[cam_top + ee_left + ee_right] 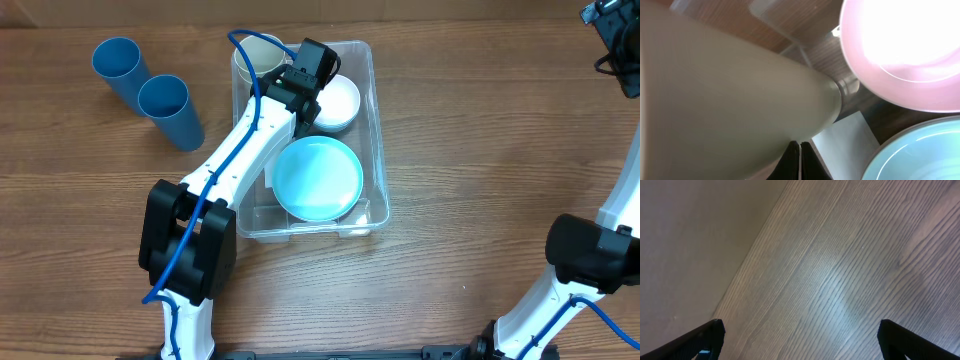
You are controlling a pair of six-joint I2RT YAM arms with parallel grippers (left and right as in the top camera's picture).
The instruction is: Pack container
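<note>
The clear container [378, 130] stands at the table's middle. It holds a beige cup [258, 55] at its far left corner, a pale pink bowl [338, 100] and a light blue bowl [318, 178]. My left arm reaches into the container, and its wrist hides the fingers in the overhead view. In the left wrist view my left gripper [800, 146] is shut, its tips against the beige cup's [730, 95] outer wall, above the container's white label [845, 137]. The pink bowl [900, 50] and the blue bowl [920, 155] lie to the right. My right gripper [800, 335] is open and empty over bare wood.
Two blue cups [118, 65] [168, 105] stand on the table left of the container. My right arm's base [585, 255] sits at the near edge, right of the middle, with its wrist [612, 25] at the far right corner.
</note>
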